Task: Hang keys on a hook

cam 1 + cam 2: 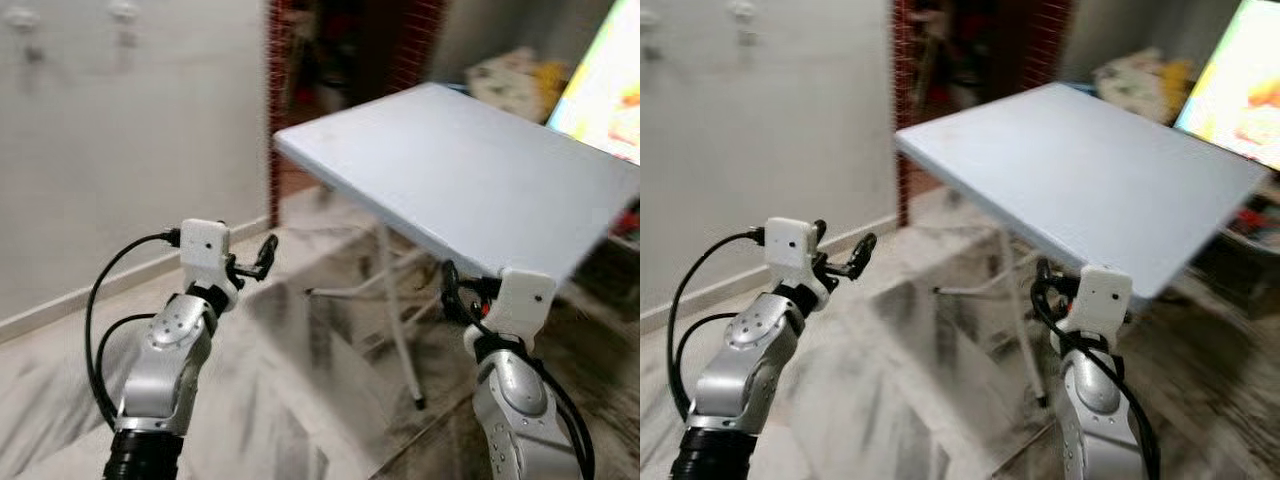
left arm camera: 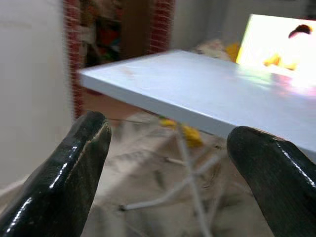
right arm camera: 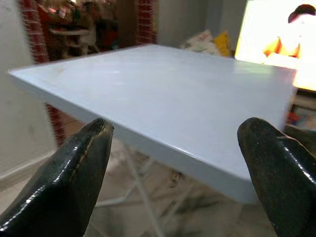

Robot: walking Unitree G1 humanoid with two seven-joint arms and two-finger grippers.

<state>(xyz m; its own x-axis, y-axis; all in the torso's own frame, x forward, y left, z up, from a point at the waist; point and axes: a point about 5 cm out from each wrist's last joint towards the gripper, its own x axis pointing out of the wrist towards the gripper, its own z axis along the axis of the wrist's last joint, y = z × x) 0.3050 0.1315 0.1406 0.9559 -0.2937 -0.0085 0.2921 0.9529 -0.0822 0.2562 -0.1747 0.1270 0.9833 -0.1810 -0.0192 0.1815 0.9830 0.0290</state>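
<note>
Ahead of us stands a white folding table (image 1: 470,170), its top bare as far as the blur lets us judge, one corner turned toward the wall (image 1: 120,150) on our left. We see no keys on it, nor in either gripper, so we cannot give their place, their heading or their long axis.

High on that wall sit two small pale hooks (image 1: 122,18), soft with motion blur; they look like short pegs standing out from the plaster, though we would not swear to their shape.

Our left gripper (image 2: 170,163) is raised at about table height, fingers spread wide with nothing between them; through the gap we see the table edge and its thin white legs (image 1: 395,320). Our right gripper (image 3: 182,168) is held the same way, wide open and empty, close to the near edge of the table.

Step in hand, by our reading: searching and approaching. No grasp has begun, and the task is at its very start.

Next move calls for finding the keys first, probably by steadying the head and scanning the table top and the marbled floor (image 1: 300,400). Only then a pick by the ring, and a turn left toward the hooks, which sit well above present arm height and will need a high reach.
</note>
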